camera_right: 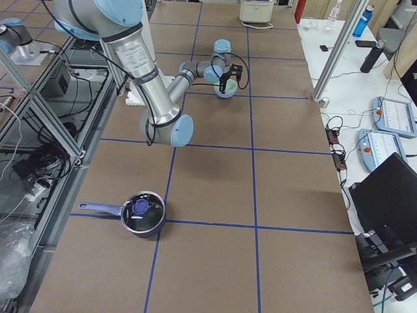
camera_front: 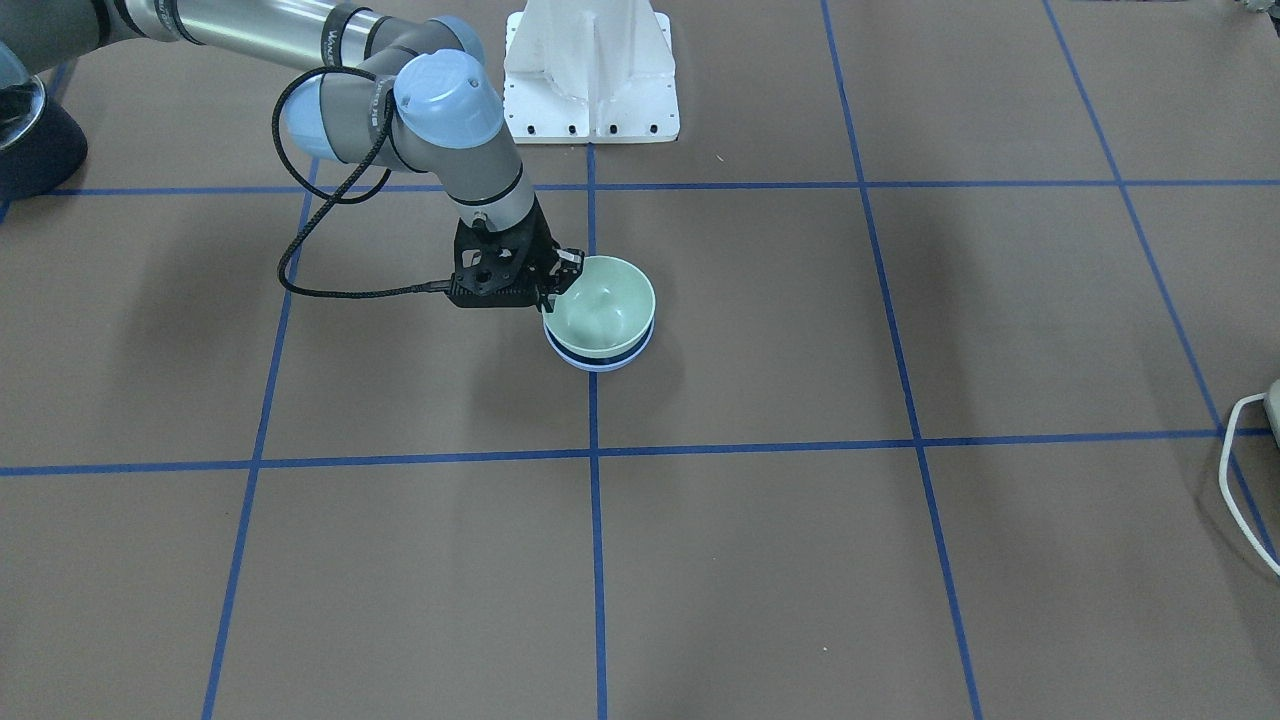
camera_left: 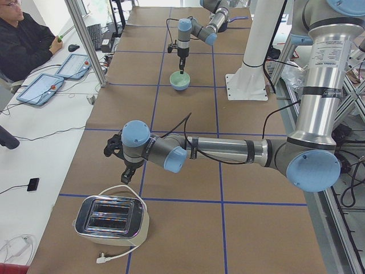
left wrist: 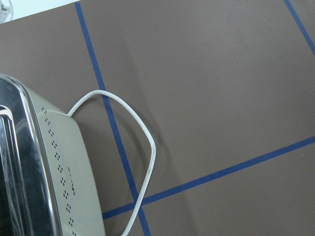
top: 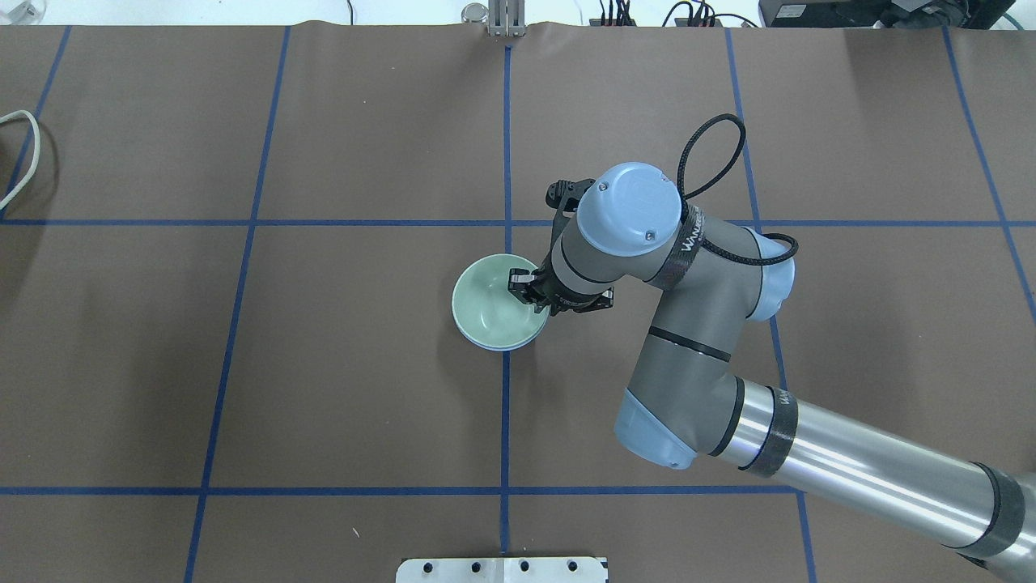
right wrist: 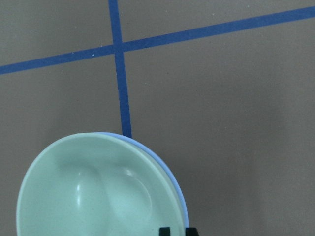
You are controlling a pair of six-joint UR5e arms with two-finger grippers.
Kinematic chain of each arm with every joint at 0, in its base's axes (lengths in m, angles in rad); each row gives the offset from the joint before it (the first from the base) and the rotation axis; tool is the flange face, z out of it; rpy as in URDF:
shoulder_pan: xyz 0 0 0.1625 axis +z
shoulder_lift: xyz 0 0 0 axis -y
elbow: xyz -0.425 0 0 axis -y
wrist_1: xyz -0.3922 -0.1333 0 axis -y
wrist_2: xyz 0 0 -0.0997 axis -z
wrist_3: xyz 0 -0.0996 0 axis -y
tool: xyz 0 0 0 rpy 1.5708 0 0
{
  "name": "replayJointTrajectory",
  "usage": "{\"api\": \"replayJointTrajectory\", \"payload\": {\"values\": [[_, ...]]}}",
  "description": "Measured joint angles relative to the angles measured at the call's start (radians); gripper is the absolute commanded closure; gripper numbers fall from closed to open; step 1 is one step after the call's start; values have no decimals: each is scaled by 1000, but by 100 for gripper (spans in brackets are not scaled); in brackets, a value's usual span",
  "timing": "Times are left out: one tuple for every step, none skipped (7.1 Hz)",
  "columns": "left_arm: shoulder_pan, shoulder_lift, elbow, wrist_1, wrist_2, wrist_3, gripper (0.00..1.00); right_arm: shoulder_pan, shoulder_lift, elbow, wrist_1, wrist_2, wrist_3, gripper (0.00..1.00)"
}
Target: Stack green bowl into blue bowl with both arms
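The green bowl (camera_front: 600, 305) sits nested in the blue bowl (camera_front: 598, 362) near the table's middle. Only a thin rim of the blue bowl shows under it. My right gripper (camera_front: 562, 283) points down at the green bowl's rim on the robot's side, its fingers straddling the rim and starting to open. The overhead view shows the same gripper (top: 528, 290) on the green bowl (top: 492, 314). In the right wrist view both fingertips (right wrist: 165, 231) sit at the green bowl's (right wrist: 88, 196) edge, above the blue rim (right wrist: 176, 183). My left gripper (camera_left: 126, 174) hangs far off by the toaster; I cannot tell its state.
A silver toaster (camera_left: 111, 220) with a white cord (left wrist: 142, 137) stands at the table's left end. A dark pot with a lid (camera_right: 142, 214) sits at the right end. The white mounting pedestal (camera_front: 590, 70) stands behind the bowls. An operator (camera_left: 23, 40) sits across the table.
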Motion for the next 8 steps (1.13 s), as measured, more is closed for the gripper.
{"api": "replayJointTrajectory", "payload": {"values": [[0, 0, -1, 0, 0, 0, 3, 0, -1, 1, 1, -8, 1, 0], [0, 0, -1, 0, 0, 0, 3, 3, -1, 3, 1, -12, 0, 0], [0, 1, -1, 0, -1, 0, 3, 18, 0, 13, 2, -14, 0, 0], [0, 1, -1, 0, 0, 0, 3, 49, 1, 27, 2, -14, -3, 0], [0, 1, -1, 0, 0, 0, 3, 99, -2, 37, 10, -10, -10, 0], [0, 1, -1, 0, 0, 0, 3, 168, -15, 42, 22, 5, -45, 0], [0, 1, -1, 0, 0, 0, 3, 251, -41, 43, 28, 45, -134, 0], [0, 1, -1, 0, 0, 0, 3, 336, -80, 43, 29, 118, -264, 0]]}}
